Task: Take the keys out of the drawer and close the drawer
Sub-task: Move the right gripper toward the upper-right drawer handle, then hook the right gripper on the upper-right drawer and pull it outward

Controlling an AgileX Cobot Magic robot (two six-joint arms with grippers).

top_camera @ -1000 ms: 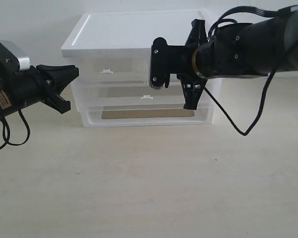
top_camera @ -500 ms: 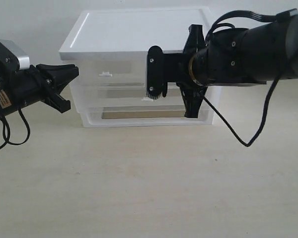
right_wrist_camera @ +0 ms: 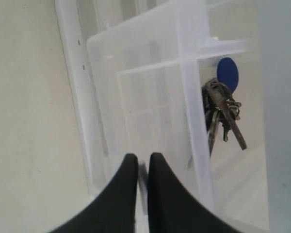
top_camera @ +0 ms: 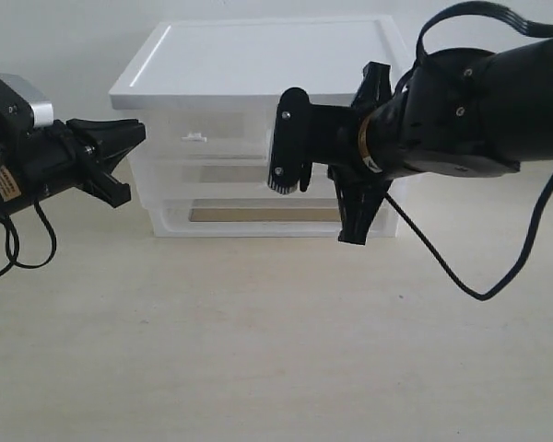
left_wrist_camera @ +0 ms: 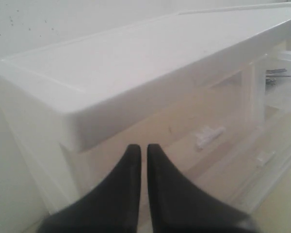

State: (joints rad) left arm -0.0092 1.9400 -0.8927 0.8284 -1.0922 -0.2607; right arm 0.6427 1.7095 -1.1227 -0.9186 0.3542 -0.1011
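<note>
Right gripper [right_wrist_camera: 143,158] clamped shut, apparently on the front tab of the drawer [right_wrist_camera: 136,92]; keys [right_wrist_camera: 222,114] lie inside, ahead of its fingertips and off to one side, long axis roughly along the fingers, this arm nearer.

your exterior view loses the drawer [right_wrist_camera: 150,92] front behind the right gripper [top_camera: 284,182]; the keys [right_wrist_camera: 223,111] partly blur behind its wall.

A pale beige surface [top_camera: 258,350] (matte, faintly speckled) is seen under soft, even light; a plain white wall [top_camera: 46,37] is seen behind a white drawer unit [top_camera: 258,55].
</note>
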